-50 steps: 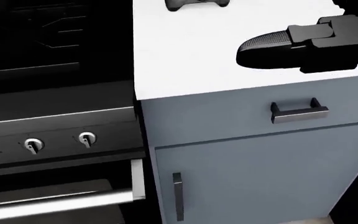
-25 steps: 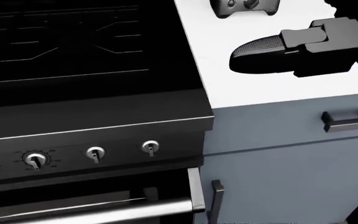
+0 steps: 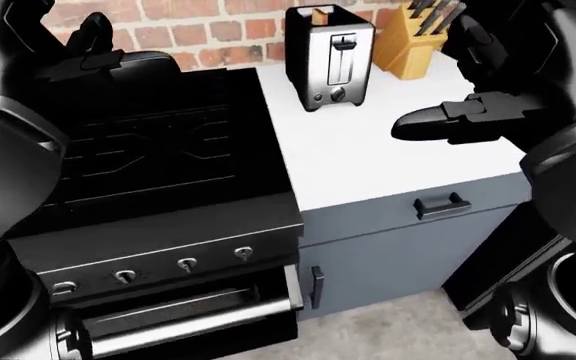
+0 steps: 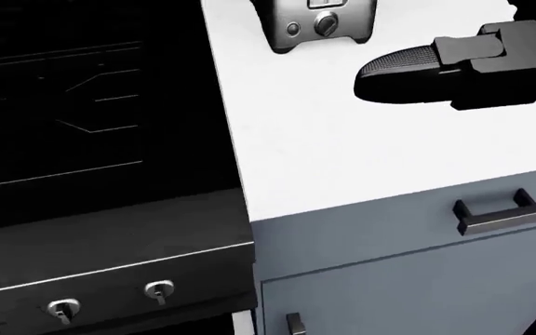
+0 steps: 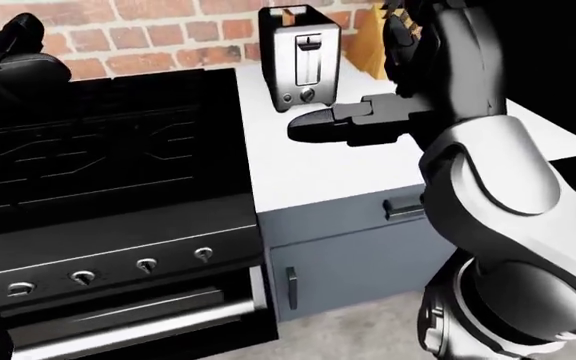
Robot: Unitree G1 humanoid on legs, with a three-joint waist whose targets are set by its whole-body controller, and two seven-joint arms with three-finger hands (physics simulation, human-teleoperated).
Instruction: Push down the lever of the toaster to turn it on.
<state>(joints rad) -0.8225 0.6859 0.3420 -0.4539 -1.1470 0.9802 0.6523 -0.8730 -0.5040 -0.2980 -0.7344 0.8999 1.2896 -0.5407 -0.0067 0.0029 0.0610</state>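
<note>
A chrome toaster (image 3: 330, 56) stands upright on the white counter (image 3: 368, 165) by the brick wall, a slice of bread showing in its slot. Its black lever (image 3: 343, 43) sits high in the slot on the face turned toward me, with two knobs below. My right hand (image 3: 418, 124) hovers open above the counter, fingers stretched toward the left, below and to the right of the toaster and apart from it. The head view shows only the toaster's base (image 4: 319, 24) at the top edge. My left hand (image 3: 98, 45) is raised open over the stove's top-left corner, holding nothing.
A black stove (image 3: 148, 150) with a row of knobs (image 3: 186, 264) and an oven door handle fills the left. A wooden knife block (image 3: 413, 41) stands right of the toaster. Grey cabinets with a drawer handle (image 3: 442, 205) lie under the counter.
The camera has moved: the picture swung right, then back left and downward, bringing more of the toaster's base into the head view's top. My right hand keeps its place in the picture.
</note>
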